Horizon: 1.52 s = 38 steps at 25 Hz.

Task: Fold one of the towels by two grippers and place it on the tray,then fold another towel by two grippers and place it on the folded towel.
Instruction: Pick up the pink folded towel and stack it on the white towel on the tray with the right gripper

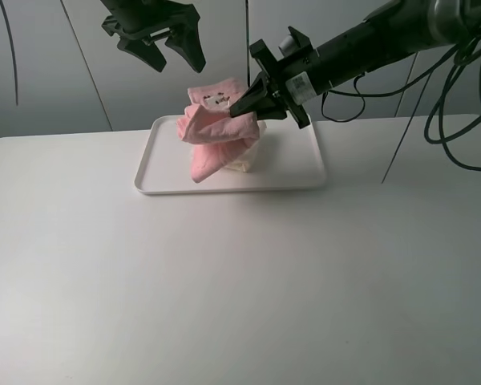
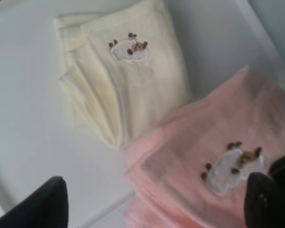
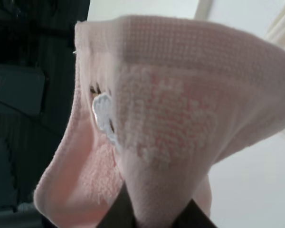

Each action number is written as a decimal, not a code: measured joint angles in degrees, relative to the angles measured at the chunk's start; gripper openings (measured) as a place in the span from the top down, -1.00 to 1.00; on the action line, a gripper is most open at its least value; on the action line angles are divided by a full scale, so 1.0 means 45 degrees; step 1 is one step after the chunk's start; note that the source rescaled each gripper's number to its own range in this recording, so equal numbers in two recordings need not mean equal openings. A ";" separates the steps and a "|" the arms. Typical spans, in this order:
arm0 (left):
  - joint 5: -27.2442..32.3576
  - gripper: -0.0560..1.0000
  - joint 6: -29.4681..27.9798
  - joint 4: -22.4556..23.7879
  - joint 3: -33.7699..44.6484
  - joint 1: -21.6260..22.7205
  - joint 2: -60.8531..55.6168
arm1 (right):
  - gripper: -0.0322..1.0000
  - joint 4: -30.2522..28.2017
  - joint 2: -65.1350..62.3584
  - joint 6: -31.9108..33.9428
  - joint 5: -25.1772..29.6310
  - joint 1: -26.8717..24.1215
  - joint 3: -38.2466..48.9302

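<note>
The pink towel [image 1: 212,128] hangs bunched from the right tool [image 1: 247,105], whose jaws are pinched tight on a gathered fold of it; its lower folds droop onto the cream towel [image 1: 247,163], which lies as a folded bundle on the tray [image 1: 297,164]. In the left wrist view the cream towel [image 2: 123,80] sits flat with its stacked edges fanned out, and the pink towel [image 2: 213,156] overlaps one corner of it, a small white patch [image 2: 235,168] facing up

Judging by the sag, the pink terry is light, limp and springy: it will not keep a crease unaided, and a single pinch lets the layers slide and splay. It is not fragile or slippery; the loops grip well. The better hold would be on the stacked edges or corners, through all layers at once, so the fold stays together when set down

The left tool [image 1: 162,36] hangs above the tray's far side, jaws spread wide and holding nothing. The tray rests on the white counter [image 1: 224,289]
</note>
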 joint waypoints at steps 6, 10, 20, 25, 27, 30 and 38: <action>0.0020 -0.93 0.0000 0.0000 0.0000 0.0000 0.0000 | 0.77 0.0818 0.1082 0.0152 0.0075 0.0000 -0.1608; 0.0020 -0.93 0.0025 0.0000 0.0000 0.0000 0.0000 | 0.77 0.1722 0.1902 0.0185 0.0075 0.0000 -0.2460; 0.0020 -0.93 0.0025 0.0022 0.0000 0.0000 0.0000 | 0.77 0.4406 0.2751 -0.0153 -0.0542 0.0000 -0.4090; 0.0020 -0.93 0.0025 0.0050 0.0000 0.0000 0.0000 | 0.77 0.4490 0.2783 -0.0390 -0.0991 0.0000 -0.4474; 0.0020 -0.93 0.0025 0.0050 0.0000 0.0000 0.0000 | 0.77 0.4407 0.2974 -0.0487 -0.1080 0.0000 -0.4494; 0.0020 -0.93 0.0025 0.0050 0.0000 0.0000 0.0000 | 0.77 0.4355 0.3553 -0.0666 -0.1150 0.0000 -0.4494; 0.0020 -0.93 0.0025 0.0071 0.0000 0.0000 0.0000 | 0.77 0.3162 0.4444 -0.0759 -0.1100 0.0000 -0.4494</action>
